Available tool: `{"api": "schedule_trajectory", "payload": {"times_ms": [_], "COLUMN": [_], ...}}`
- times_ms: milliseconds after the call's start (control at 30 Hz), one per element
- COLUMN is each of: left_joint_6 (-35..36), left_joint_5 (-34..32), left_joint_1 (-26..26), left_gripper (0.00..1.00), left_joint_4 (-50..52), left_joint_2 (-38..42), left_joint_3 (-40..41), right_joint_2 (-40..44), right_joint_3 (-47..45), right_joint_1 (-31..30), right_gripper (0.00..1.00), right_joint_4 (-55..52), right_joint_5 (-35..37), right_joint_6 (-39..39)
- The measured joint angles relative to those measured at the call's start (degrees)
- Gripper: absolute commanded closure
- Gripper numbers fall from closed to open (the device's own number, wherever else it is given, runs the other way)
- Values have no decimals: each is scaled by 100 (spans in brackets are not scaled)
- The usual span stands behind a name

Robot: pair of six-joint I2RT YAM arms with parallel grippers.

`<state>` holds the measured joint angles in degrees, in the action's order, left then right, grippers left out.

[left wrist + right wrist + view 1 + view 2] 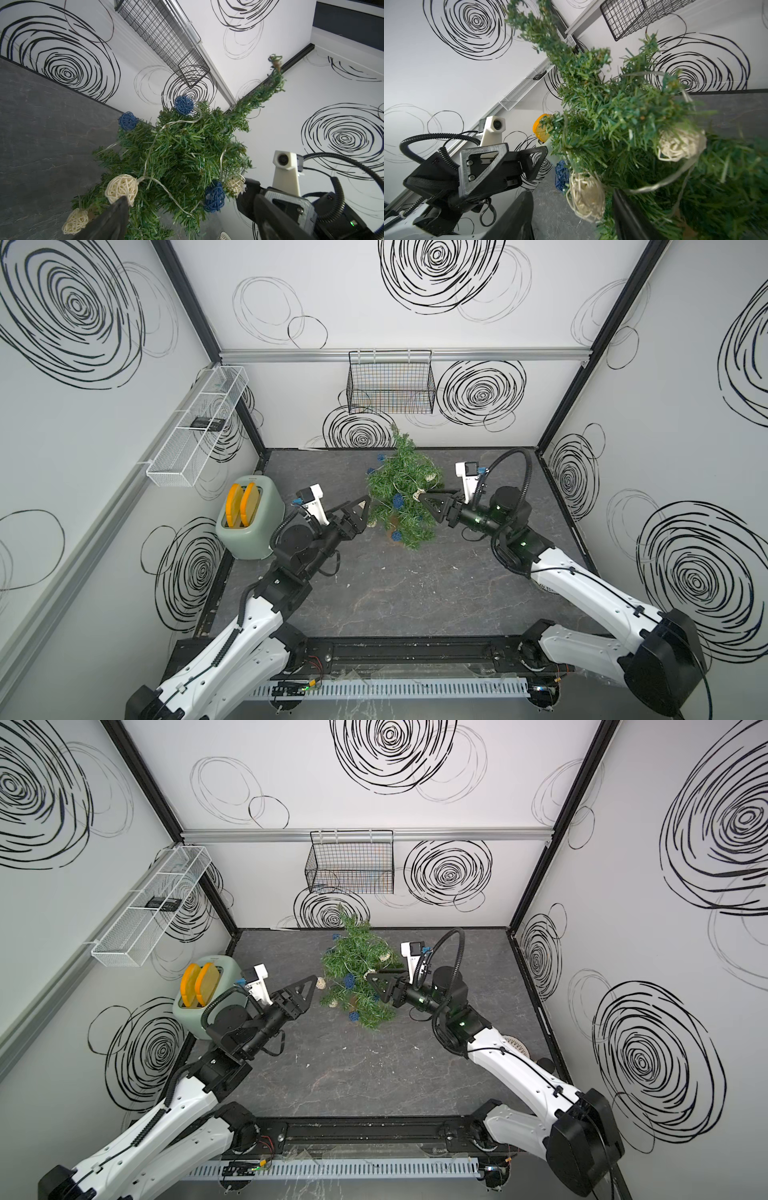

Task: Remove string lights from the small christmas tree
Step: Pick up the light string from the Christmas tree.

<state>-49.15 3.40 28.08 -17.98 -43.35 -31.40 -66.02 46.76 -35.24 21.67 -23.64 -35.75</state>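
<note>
The small bristly green christmas tree (399, 485) stands on the grey stone surface (395, 593), wearing the pale-wired string lights (121, 187) of cream and blue woven balls, so the left gripper (365, 512) hovers released alongside while the right gripper (428, 508), jaws apart, straddles a cream ball (586, 197), apparently to pluck it.
</note>
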Motion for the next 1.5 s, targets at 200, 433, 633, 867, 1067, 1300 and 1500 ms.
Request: {"api": "schedule_trajectory", "payload": {"times_ms": [200,433,633,867,1067,1300,1500], "left_joint_6": [70,70,63,46,26,-11,-92], "left_joint_5": [199,315,420,581,704,861,1032], "left_joint_1": [0,-24,-50,-109,-223,-468,-629], "left_gripper": [4,3,4,4,4,4,4], "left_joint_4": [2,-9,-11,-11,-9,-11,-17], "left_joint_2": [-44,-55,-118,-170,-181,-179,-181], "left_joint_3": [0,0,0,-20,-24,-26,-26], "right_joint_2": [-199,-118,-55,-105,-367,-431,511], "right_joint_3": [50,157,595,1397,1766,1790,1596], "right_joint_1": [-120,-260,-535,-907,-1200,-1582,-1652], "right_gripper": [50,70,75,76,76,78,83], "right_joint_4": [-190,-448,-833,-1204,-1591,-2260,-2719], "right_joint_5": [260,614,828,905,765,890,1628], "right_joint_6": [59,192,413,778,1130,1523,1821]}}
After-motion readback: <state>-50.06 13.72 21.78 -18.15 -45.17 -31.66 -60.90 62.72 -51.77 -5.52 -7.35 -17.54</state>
